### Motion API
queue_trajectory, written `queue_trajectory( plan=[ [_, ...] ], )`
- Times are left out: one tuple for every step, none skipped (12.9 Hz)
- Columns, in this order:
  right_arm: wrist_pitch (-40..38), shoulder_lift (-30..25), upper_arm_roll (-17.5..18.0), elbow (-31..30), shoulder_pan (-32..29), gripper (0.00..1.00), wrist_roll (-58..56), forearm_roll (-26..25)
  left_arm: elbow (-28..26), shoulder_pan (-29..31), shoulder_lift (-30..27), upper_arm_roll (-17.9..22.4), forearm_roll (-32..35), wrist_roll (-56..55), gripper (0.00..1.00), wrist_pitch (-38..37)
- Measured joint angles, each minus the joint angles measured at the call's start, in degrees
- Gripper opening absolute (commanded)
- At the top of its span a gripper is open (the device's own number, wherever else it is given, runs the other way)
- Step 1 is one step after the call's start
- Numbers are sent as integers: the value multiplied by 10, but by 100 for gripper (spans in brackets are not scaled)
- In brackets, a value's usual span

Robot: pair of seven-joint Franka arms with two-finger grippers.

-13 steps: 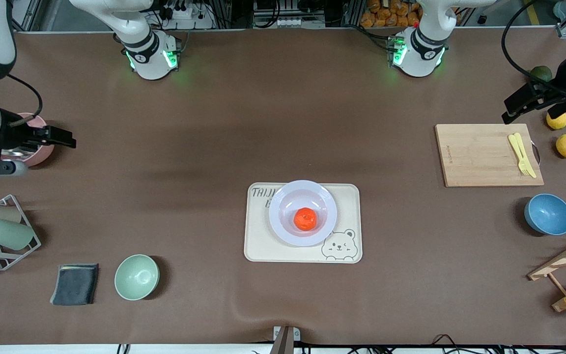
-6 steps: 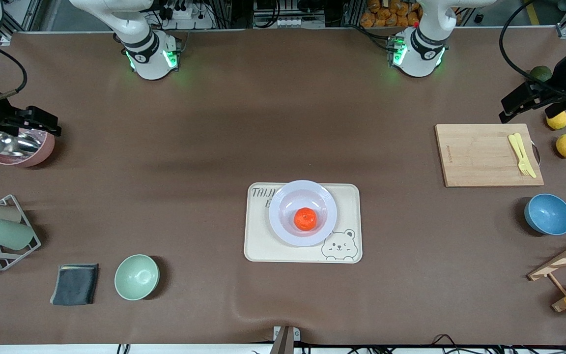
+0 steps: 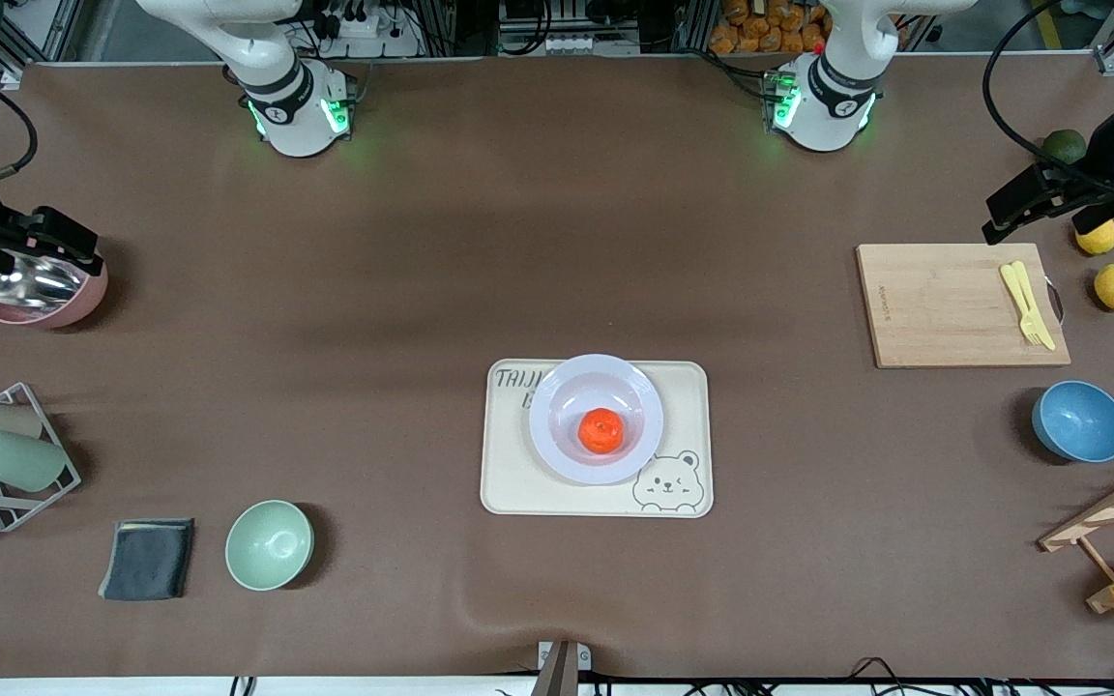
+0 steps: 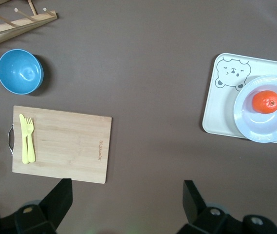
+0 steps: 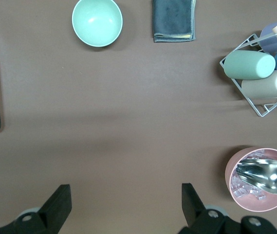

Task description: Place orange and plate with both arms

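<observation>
Both tools [image 4: 126,204] [image 5: 126,207] open, empty; orange [image 3: 600,430] in plate [image 3: 551,396] on tray [image 3: 509,483].

Even, bright overhead light covers the brown desk [image 3: 402,290], with faint darker bands running across its middle. Shadows are short and soft, pooling beside the green bowl [image 3: 269,544] and blue bowl [image 3: 1080,420]. The plate [image 3: 596,418] carries a mild sheen, the metal scoop [image 5: 266,176] bright glare. Green lamps glow at both arm bases. Focus is crisp throughout.
</observation>
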Motion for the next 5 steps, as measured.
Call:
queue_trajectory(
  plan=[
    [0,0,0,0,0,100,0,0,0,0,0,0,11,0,100,0],
    [0,-1,0,0,0,100,1,-1,0,0,0,-1,25,1,100,0],
    [0,-2,0,0,0,100,1,-1,0,-1,0,-1,35,3,100,0],
    [0,-2,0,0,0,100,1,-1,1,-1,0,-2,36,4,100,0],
    [-1,-2,0,0,0,100,1,-2,5,-2,0,-2,36,4,100,0]
  ],
)
